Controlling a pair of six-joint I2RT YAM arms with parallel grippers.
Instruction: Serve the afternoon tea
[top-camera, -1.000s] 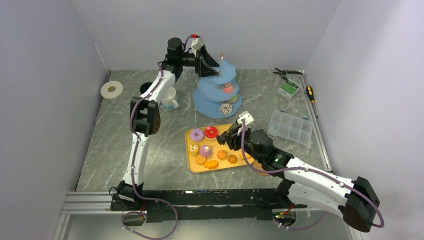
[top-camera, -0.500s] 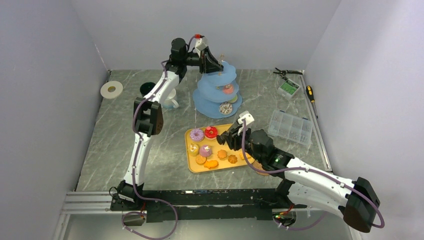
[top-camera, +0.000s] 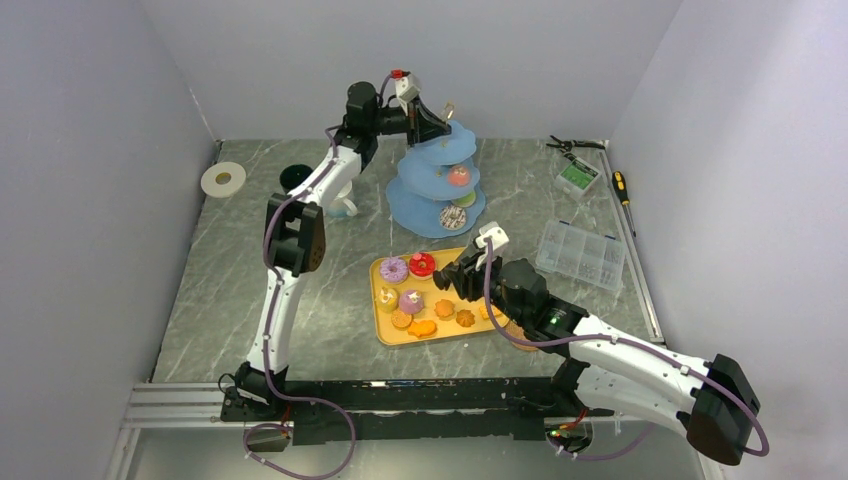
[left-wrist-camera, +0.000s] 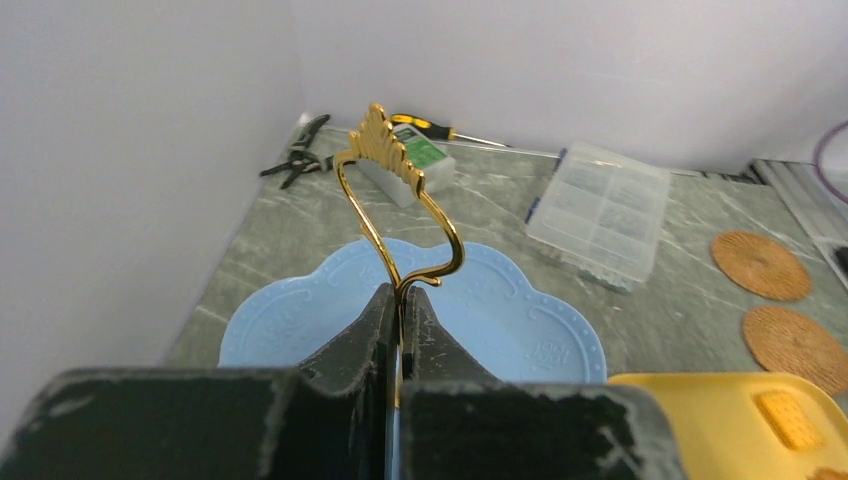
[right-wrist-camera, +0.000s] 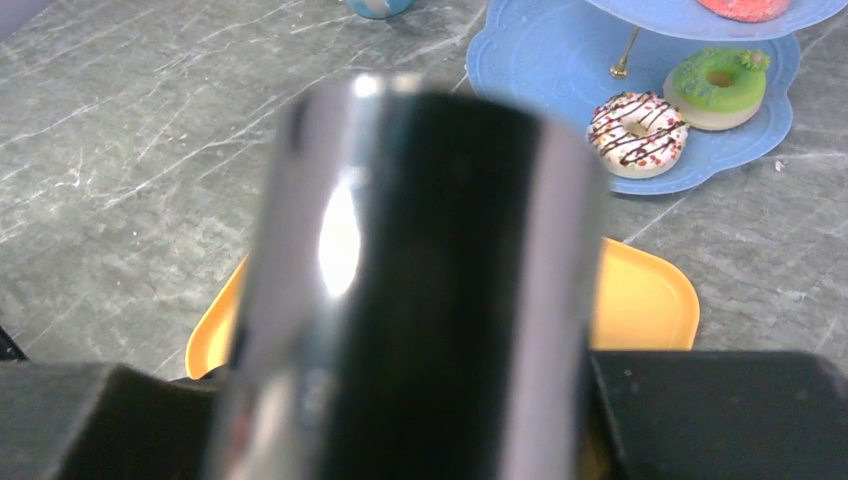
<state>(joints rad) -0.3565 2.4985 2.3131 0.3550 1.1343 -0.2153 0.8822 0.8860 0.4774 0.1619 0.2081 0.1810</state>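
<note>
The light-blue three-tier stand (top-camera: 432, 192) stands at the back of the table, and my left gripper (top-camera: 438, 124) is shut on its gold handle (left-wrist-camera: 398, 185), the jaws (left-wrist-camera: 400, 296) pinched at the loop's base above the top tier (left-wrist-camera: 300, 325). A white doughnut (right-wrist-camera: 636, 132) and a green one (right-wrist-camera: 717, 86) lie on the bottom tier. My right gripper (top-camera: 452, 279) hovers over the yellow tray (top-camera: 383, 335), shut on black tongs (right-wrist-camera: 420, 260). Doughnuts (top-camera: 393, 269), a cupcake (top-camera: 411, 301) and orange biscuits (top-camera: 445, 308) sit on the tray. The white mug (top-camera: 343, 208) and dark green mug (top-camera: 294, 177) stand left of the stand.
A tape roll (top-camera: 223, 179) lies at the back left. At the right are a clear parts box (top-camera: 581, 254), a green box (top-camera: 577, 177), pliers (top-camera: 570, 145) and a screwdriver (top-camera: 623, 187). Two woven coasters (left-wrist-camera: 762, 265) lie near the tray.
My left gripper has moved right to the stand's top and closed on the gold handle. The right arm has held still.
</note>
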